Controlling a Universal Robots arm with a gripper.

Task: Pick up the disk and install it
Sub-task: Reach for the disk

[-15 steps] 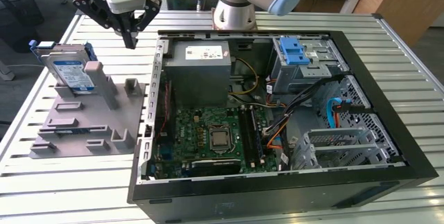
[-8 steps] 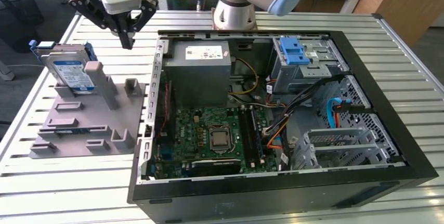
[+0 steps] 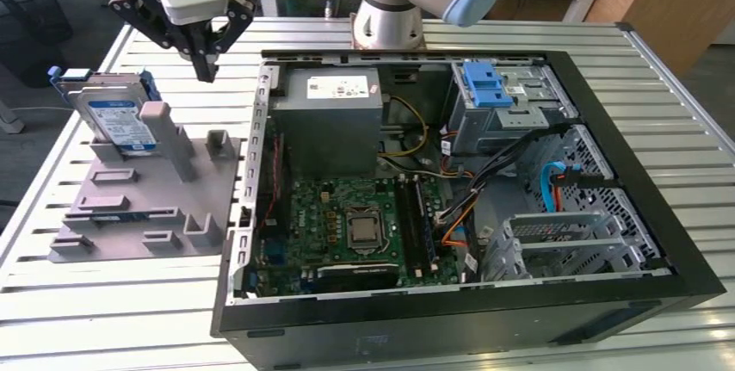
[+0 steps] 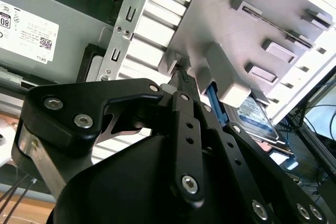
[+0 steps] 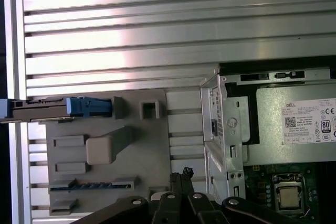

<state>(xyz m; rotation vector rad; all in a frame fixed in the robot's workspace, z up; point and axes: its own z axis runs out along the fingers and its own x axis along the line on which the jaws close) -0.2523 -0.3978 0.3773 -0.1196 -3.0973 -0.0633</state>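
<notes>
A slatted metal table (image 3: pixel 103 328) carries an open PC case (image 3: pixel 643 302) and, at the exterior view's left of it, a grey holder (image 3: pixel 126 216). The disk (image 3: pixel 119 121) stands on edge in a slot at the holder's far corner, on the side away from the case, label face showing and its blue carrier framing it. In the first wrist view the disk (image 5: pixel 42 109) shows edge-on as a thin line, so its long top edge runs roughly square to the case's near side wall.

The gripper (image 3: pixel 206 68) hangs above the table near the holder's far edge, on the side next to the case. Its fingers are pressed together to a point and pinch nothing. The tips also show closed in the first wrist view (image 5: pixel 181 176) and the second wrist view (image 4: pixel 181 74).

The disk therefore lies lower than the claw and toward the exterior view's left, well apart, and nothing touches it.
</notes>
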